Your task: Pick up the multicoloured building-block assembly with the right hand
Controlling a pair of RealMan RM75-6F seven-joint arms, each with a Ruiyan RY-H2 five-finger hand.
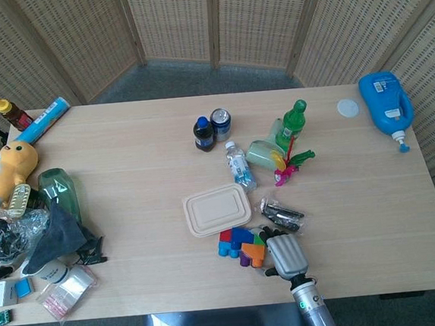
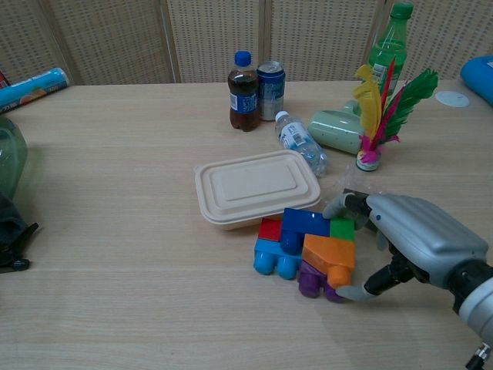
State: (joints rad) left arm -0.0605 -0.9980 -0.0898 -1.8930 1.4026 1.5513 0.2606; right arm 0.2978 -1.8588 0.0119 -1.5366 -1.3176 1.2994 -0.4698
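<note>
The multicoloured building-block assembly (image 1: pixel 240 246) (image 2: pixel 308 248) lies flat on the table near the front edge, just in front of the beige lidded box (image 1: pixel 217 209) (image 2: pixel 256 187). It is made of red, blue, green, orange, purple and light-blue blocks. My right hand (image 1: pixel 285 255) (image 2: pixel 408 243) sits against its right side. The fingers (image 2: pixel 339 206) curve round the far green corner and the thumb (image 2: pixel 347 292) reaches along the near purple edge. The assembly still rests on the wood, and the grasp is loose. My left hand shows only at the left edge of the head view.
A black packet (image 1: pixel 282 214) lies just behind the hand. Further back stand a cola bottle (image 2: pixel 243 80), a can (image 2: pixel 270 80), a lying water bottle (image 2: pixel 300 142), a feather shuttlecock (image 2: pixel 377 116) and a green bottle (image 2: pixel 390 42). Clutter fills the table's left end (image 1: pixel 48 231).
</note>
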